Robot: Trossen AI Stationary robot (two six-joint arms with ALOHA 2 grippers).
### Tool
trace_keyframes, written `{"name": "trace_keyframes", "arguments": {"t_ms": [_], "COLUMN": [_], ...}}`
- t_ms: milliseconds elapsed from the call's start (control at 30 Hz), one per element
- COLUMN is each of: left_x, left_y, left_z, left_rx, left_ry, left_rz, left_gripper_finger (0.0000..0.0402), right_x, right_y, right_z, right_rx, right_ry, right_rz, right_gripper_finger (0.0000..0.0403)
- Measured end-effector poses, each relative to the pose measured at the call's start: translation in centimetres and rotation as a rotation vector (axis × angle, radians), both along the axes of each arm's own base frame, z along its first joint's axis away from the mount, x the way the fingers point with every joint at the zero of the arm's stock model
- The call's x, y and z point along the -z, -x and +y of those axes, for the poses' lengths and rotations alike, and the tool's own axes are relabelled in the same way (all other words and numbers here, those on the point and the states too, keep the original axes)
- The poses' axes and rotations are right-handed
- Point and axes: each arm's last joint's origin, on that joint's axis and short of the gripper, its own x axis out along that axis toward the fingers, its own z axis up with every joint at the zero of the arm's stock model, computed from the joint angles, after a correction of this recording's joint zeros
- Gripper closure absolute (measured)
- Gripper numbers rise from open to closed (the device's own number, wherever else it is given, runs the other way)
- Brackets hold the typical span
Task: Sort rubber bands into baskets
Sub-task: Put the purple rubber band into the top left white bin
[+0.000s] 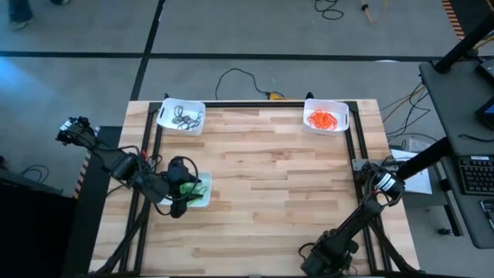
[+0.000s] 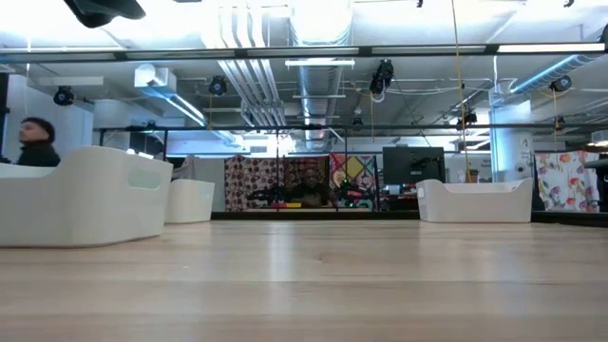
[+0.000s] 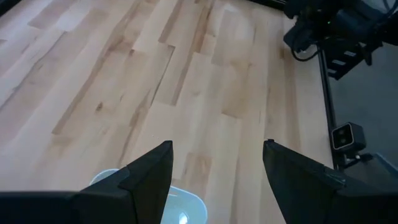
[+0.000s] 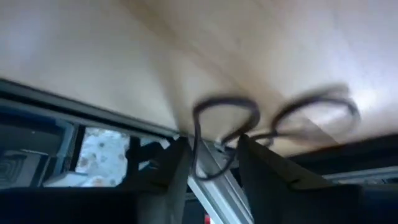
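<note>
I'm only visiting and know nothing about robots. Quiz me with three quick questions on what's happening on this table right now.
1. True or false: the basket on the right arm's side holds orange rubber bands.
2. The left gripper, fingers apart, hangs over: A) the basket of green bands; B) bare wood; C) a keyboard.
3. Fill in: the right gripper, at the table's right edge, is closing on a ____.

Key: 1 true; 2 A; 3 dark rubber band.
</note>
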Motion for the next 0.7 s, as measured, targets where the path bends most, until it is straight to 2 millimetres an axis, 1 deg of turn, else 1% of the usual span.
{"name": "trace_keyframes", "arguments": {"t_ms": [200, 300, 433, 533, 667, 700], "left_x": [0.0, 0.0, 0.0, -0.1, -0.4, -0.5], "left_y": [0.0, 0.0, 0.0, 0.1, 1.1, 1.5], "left_z": [0.0, 0.0, 0.1, 0.2, 0.8, 1.0], "left_rx": [-0.005, -0.006, -0.02, -0.029, -0.006, -0.005], "left_ry": [-0.004, -0.003, -0.021, -0.03, -0.057, -0.063], "left_rz": [-0.002, -0.002, -0.011, -0.014, -0.004, 0.004], "left_gripper_finger": [0.0169, 0.0169, 0.0169, 0.0169, 0.0169, 0.0169], "right_x": [0.5, 0.5, 0.0, -1.3, -4.3, -5.1], "right_y": [-0.1, -0.1, -0.3, -1.1, -2.5, -2.8], "right_z": [0.1, 0.1, 0.2, 0.6, 0.6, 0.5], "right_rx": [0.013, 0.001, 0.012, 0.04, 0.099, 0.122], "right_ry": [-0.04, -0.052, -0.049, -0.064, -0.107, -0.092], "right_rz": [-0.036, -0.047, -0.061, -0.088, -0.143, -0.167], "right_gripper_finger": [0.0348, 0.038, 0.0393, 0.0394, 0.0394, 0.0394]}}
